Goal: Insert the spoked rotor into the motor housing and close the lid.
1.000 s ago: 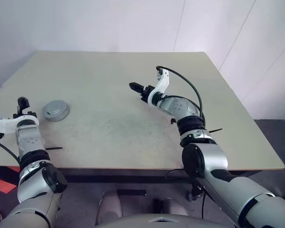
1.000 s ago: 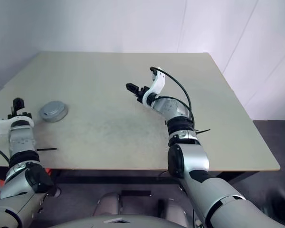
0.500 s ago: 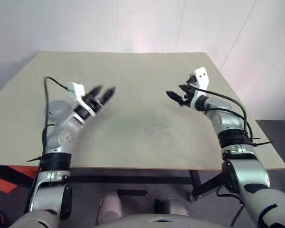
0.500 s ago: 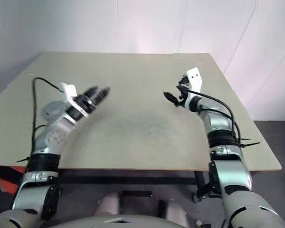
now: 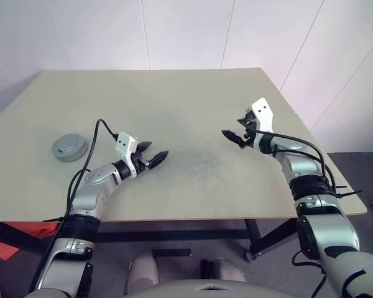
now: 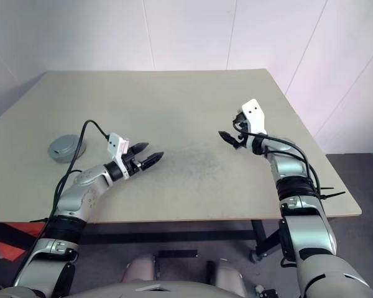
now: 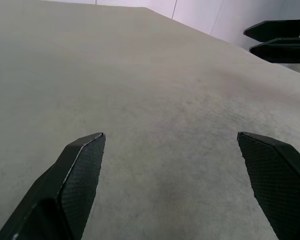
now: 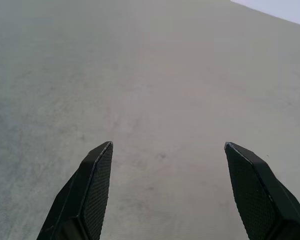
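Observation:
The lid (image 5: 69,148), a light-grey round cap with a raised centre, lies closed on the motor housing near the table's left edge. The spoked rotor is out of view. My left gripper (image 5: 155,150) hovers open over the table's front middle, pointing right, well to the right of the lid, with nothing between its fingers (image 7: 80,165). My right gripper (image 5: 232,137) hangs open and empty over the right part of the table, pointing left toward the other one. Its black fingertips (image 7: 277,40) also show in the left wrist view.
The beige table (image 5: 174,93) has a faint dark smudge (image 5: 202,162) between the two grippers. White walls stand behind it and to the right. Red objects (image 5: 6,248) lie on the floor below the table's front left.
My left arm has swung from the table's left edge beside the lid toward the middle and rolled over. My right arm has drawn to the right. Both grippers stayed open.

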Robot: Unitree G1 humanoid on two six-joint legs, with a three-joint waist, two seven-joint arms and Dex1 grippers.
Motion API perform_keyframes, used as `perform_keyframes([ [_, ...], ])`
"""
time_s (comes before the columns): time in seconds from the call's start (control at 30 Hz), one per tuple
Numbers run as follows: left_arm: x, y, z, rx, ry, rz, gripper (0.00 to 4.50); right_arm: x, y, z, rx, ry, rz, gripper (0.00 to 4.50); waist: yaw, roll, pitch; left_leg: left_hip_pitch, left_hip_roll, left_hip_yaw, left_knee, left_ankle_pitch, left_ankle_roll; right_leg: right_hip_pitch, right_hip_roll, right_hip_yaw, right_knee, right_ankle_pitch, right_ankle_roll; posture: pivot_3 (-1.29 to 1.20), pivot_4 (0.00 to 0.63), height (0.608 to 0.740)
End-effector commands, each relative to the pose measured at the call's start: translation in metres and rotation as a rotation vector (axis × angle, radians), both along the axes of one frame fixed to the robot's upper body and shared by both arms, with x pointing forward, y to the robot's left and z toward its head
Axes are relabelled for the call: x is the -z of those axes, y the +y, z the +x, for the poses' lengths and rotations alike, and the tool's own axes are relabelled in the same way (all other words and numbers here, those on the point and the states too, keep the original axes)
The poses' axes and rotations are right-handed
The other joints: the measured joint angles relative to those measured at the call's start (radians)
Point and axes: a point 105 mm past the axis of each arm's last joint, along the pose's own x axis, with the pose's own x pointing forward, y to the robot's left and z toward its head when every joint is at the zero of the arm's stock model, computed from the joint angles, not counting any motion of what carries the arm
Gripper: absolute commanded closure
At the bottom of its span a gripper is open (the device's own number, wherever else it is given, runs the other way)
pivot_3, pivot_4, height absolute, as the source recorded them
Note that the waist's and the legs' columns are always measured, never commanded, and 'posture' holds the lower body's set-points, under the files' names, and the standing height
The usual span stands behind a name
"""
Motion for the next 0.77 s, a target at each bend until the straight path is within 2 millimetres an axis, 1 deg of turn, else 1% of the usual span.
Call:
perform_keyframes([
  [0.03,-0.016,0.002,-0.001,-0.003,-0.069,0.005,0.02,-0.019,0.002,0.010,0.033,-0.093,-0.006,0.48,-0.001,0.000,0.000,0.000,0.000,0.000,0.000,0.000,0.000,0.000,0.000,0.000,0.000,0.000,0.000,0.00,0.000,0.740],
  [0.13,-0.015,0.002,-0.002,-0.012,-0.070,0.009,0.02,-0.022,0.002,0.014,0.061,-0.111,0.007,0.48,-0.001,0.000,0.000,-0.001,0.000,0.000,0.000,0.000,0.001,0.000,0.000,0.000,0.000,0.000,0.000,0.00,0.000,0.740],
  [0.27,-0.013,0.002,-0.003,-0.017,-0.065,0.008,0.02,-0.016,0.008,0.011,0.027,-0.090,0.002,0.48,-0.002,0.000,0.000,0.000,0.000,0.000,0.000,-0.001,0.001,0.000,0.000,0.000,0.000,0.000,0.000,0.00,0.000,0.740],
  [0.37,-0.016,0.006,-0.002,-0.029,-0.069,0.002,0.02,-0.017,0.013,0.009,0.010,-0.088,0.017,0.48,-0.002,0.000,0.000,0.000,0.000,0.000,0.000,-0.001,0.001,0.000,0.000,0.000,0.000,0.000,0.000,0.00,0.000,0.740],
  [0.6,-0.017,0.013,-0.001,-0.056,-0.077,0.004,0.02,-0.011,0.016,0.010,0.007,-0.076,0.008,0.48,-0.002,0.000,0.000,0.000,0.000,0.000,0.000,-0.001,0.001,0.000,0.000,0.000,0.000,0.000,0.000,0.00,0.000,0.740],
  [0.77,-0.018,0.014,-0.003,-0.061,-0.081,-0.001,0.02,-0.016,0.014,0.013,0.015,-0.090,0.011,0.48,-0.002,0.000,0.000,0.000,0.000,0.000,0.000,-0.001,0.002,0.000,0.000,0.000,-0.001,0.000,0.000,0.00,0.000,0.740],
])
